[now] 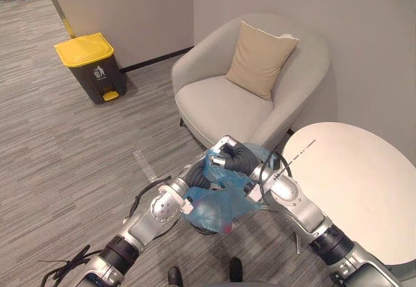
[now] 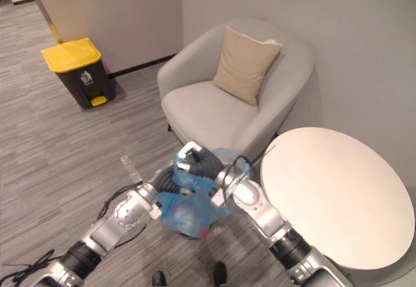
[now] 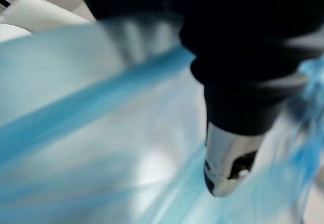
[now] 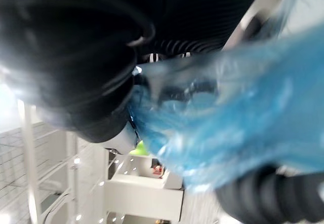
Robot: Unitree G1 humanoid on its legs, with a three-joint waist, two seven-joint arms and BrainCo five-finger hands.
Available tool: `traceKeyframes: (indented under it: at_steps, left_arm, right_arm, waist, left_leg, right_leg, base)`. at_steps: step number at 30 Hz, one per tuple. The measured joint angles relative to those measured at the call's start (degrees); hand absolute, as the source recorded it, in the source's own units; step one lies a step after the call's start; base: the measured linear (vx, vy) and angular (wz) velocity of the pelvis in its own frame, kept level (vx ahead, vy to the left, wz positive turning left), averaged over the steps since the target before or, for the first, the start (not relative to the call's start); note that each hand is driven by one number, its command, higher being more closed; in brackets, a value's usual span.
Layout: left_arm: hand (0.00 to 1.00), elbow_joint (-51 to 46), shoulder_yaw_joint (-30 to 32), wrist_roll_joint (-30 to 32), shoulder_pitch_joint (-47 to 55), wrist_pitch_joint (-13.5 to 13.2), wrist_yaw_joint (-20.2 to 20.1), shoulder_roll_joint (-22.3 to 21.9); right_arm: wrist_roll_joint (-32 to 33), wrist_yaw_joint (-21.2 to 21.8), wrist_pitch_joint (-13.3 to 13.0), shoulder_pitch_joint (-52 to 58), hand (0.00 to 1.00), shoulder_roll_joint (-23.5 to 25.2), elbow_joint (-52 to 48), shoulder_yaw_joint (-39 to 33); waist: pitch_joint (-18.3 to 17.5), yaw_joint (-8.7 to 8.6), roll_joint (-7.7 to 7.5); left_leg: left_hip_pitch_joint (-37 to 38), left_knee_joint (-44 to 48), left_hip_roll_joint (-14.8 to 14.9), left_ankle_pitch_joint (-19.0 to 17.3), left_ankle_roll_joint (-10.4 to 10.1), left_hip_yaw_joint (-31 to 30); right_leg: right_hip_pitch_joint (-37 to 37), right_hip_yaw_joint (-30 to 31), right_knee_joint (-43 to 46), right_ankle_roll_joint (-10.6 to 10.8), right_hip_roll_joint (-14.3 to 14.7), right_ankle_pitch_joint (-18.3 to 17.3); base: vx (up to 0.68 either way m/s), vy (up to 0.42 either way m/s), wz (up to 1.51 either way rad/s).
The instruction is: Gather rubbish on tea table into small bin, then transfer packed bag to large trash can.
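A: Where was the bag (image 1: 218, 206)?

B: Hanging in front of the robot, bunched between the left hand (image 1: 197, 178) and the right hand (image 1: 234, 154), which met at its top. The blue film wrapped round both, so I couldn't tell how either hand was closed, or which one truly bore the load. Both wrist views gave me dark cover and blue plastic, little else.

A: And the step in hand?

B: The carry, I judged. The table (image 1: 364, 189) showed a bare white top, so the gathering looked finished. To do it well, the neck of the bag wanted to be gathered tight and kept high, with the sack hanging free and upright so nothing spilled. Thin film like that would likely slip or tear under a jerk, so a slow turn suited it.

A: What lay around?

B: The can (image 1: 88, 66), yellow-lidded, stood well apart by the far wall, lid down; it would need opening first. The armchair (image 1: 221, 99) with its cushion (image 1: 260, 60) sat just beyond the hands, the table close on the right. Open carpet ran leftward to the can, so swinging left would avoid both.
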Motion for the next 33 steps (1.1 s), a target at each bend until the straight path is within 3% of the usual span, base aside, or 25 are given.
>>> traceKeyframes:
  at_steps: [11,12,22,31,32,33]
  left_arm:
    - [0.00,6.43,-1.58,1.09,-0.10,-1.31,0.22,-4.83]
    - [1.00,7.08,-1.60,1.09,-0.14,-1.39,0.25,-5.40]
    - [1.00,11.80,-1.61,0.85,0.05,-1.25,0.49,-8.88]
    - [1.00,12.72,0.57,-6.03,0.56,-0.07,0.23,-10.56]
    - [1.00,12.64,0.72,-6.58,0.57,0.37,0.28,-10.71]
    - [1.00,12.58,0.74,-7.08,0.60,0.53,0.31,-10.71]
  right_arm:
    - [3.68,-1.08,0.91,-5.01,1.00,2.18,-1.06,1.73]
    - [3.68,-1.35,1.10,-5.02,1.00,2.62,-1.05,1.77]
    - [3.68,-2.47,2.50,-5.02,1.00,6.49,-1.03,1.70]
    - [3.58,-0.93,2.45,-4.61,1.00,11.01,-1.03,1.63]
    - [3.22,-0.66,2.44,-4.09,0.00,11.46,-1.03,1.57]
    - [3.06,-0.55,2.38,-3.68,0.00,11.69,-1.03,1.55]
  waist:
    - [-0.36,-0.33,-0.18]
    - [-0.38,-0.36,-0.17]
    - [-0.47,-0.43,-0.11]
    - [-0.56,-0.83,-0.13]
    - [-0.74,-0.83,-0.13]
    - [-0.85,-0.83,-0.13]
  left_leg:
    - [-0.35,-0.04,0.19,0.37,-0.08,0.79]
    - [-0.31,-0.04,0.23,0.38,-0.09,0.80]
    - [-0.32,-0.04,0.62,0.67,-0.46,0.70]
    - [-0.35,-0.04,0.54,0.67,-0.46,0.67]
    - [-0.35,-0.04,0.54,0.67,-0.46,0.67]
    - [-0.35,-0.04,0.55,0.67,-0.46,0.66]
  right_leg:
    - [-0.90,1.07,-0.10,-0.22,0.33,0.82]
    - [-0.90,1.13,-0.10,-0.25,0.38,0.85]
    - [-1.22,1.56,0.00,-0.43,0.83,0.99]
    - [-1.41,1.81,0.10,-0.35,0.77,1.06]
    - [-1.42,1.82,0.10,-0.35,0.78,1.06]
    - [-1.42,1.82,0.10,-0.35,0.78,1.06]
  base:
    - [-0.01,-0.006,-0.04]
    - [-0.01,-0.011,-0.09]
    - [0.00,-0.005,-0.02]
    - [0.00,0.000,0.00]
    - [0.00,0.000,0.00]
    - [0.00,0.000,0.00]
